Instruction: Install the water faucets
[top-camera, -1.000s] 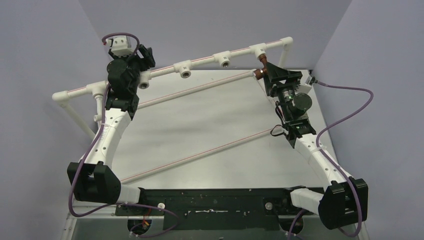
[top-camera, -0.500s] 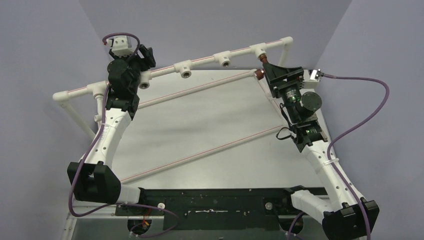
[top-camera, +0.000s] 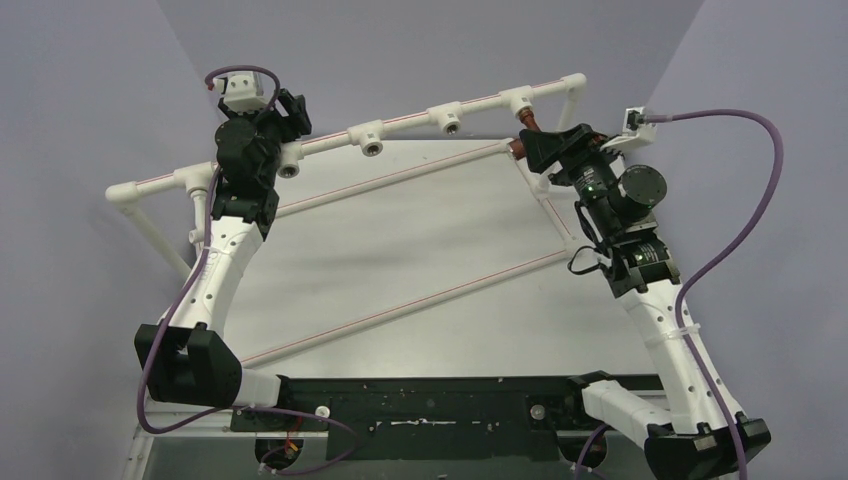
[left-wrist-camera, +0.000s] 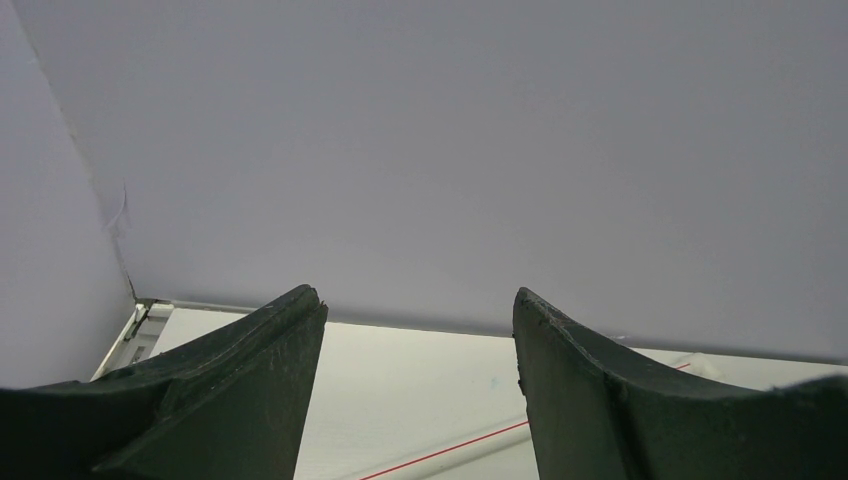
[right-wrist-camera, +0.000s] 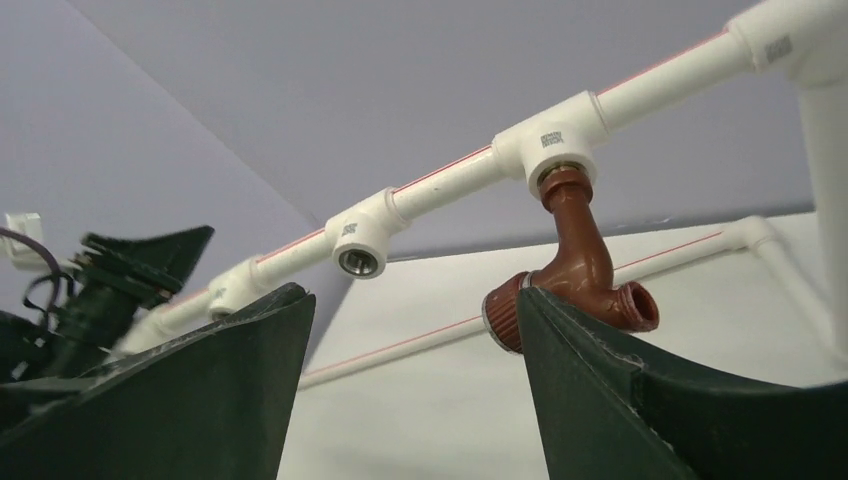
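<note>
brown faucet (right-wrist-camera: 580, 260) hangs upright in pipe socket (right-wrist-camera: 548, 145), just beside a fingertip (right-wrist-camera: 560, 335) of open, empty rt hand (right-wrist-camera: 412, 292); lt hand (left-wrist-camera: 415, 295) open, well apart.

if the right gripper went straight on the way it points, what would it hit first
Probably the reddish-brown plastic faucet hanging from the white tee socket: it sits right at the tip of one finger of the right gripper, though depth is unclear.

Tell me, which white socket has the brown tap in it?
The rightmost socket, by the right gripper: the brown tap hangs from it. The other sockets are empty.
</note>
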